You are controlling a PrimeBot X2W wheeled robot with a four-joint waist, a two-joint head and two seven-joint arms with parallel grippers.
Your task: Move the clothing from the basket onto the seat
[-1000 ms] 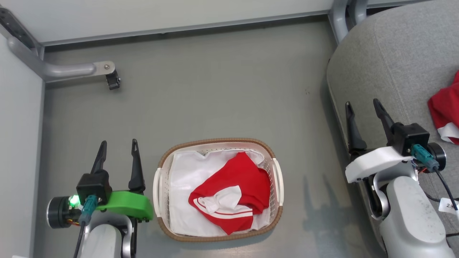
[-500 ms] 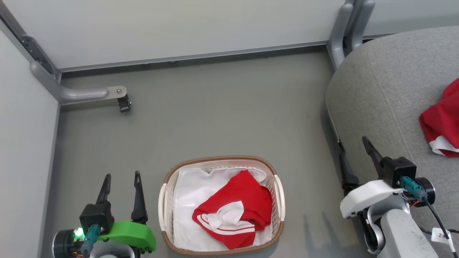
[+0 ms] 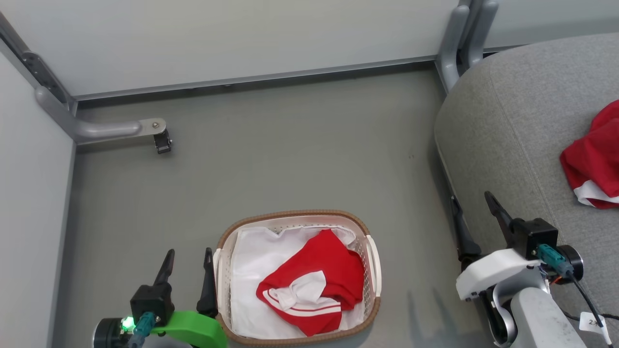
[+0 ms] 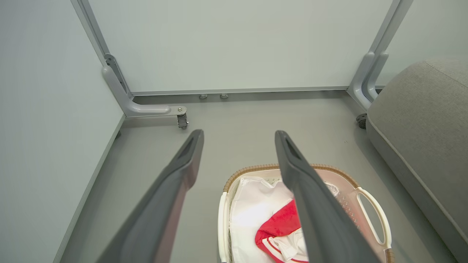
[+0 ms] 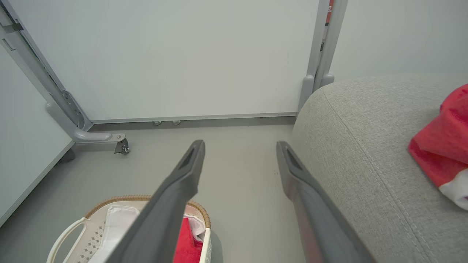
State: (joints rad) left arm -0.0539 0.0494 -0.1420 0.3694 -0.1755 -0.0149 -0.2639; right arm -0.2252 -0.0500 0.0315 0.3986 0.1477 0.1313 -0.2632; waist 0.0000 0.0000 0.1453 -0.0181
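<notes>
The basket (image 3: 290, 213) stands on the grey floor (image 3: 290, 145), and all places here are given from it. Inside the basket, on the white liner (image 3: 249, 275), lies 1 red garment (image 3: 333, 261). It is crumpled, it covers mostly the right half of the basket, and its white band with thin stripes is turned to the near side.

The left gripper (image 3: 189, 251) is just beside the left side of the basket. Its 2 fingers are spread wide and hold nothing. The finger closer to the basket is very near the rim, but I cannot tell if it touches. In the left wrist view this finger crosses in front of the basket and hides part of the red garment.

The right gripper (image 3: 470, 197) is well to the right of the basket, at the edge of the seat (image 3: 512, 121). Its 2 fingers are also spread wide and empty.

A second red garment (image 3: 592, 159) lies on the seat, much farther right of the basket and apart from the right gripper, with a white band on its near edge.

Behind the basket there is a pale wall panel (image 3: 242, 38), and to the far left of the basket a grey metal foot (image 3: 121, 129) with a small caster.
</notes>
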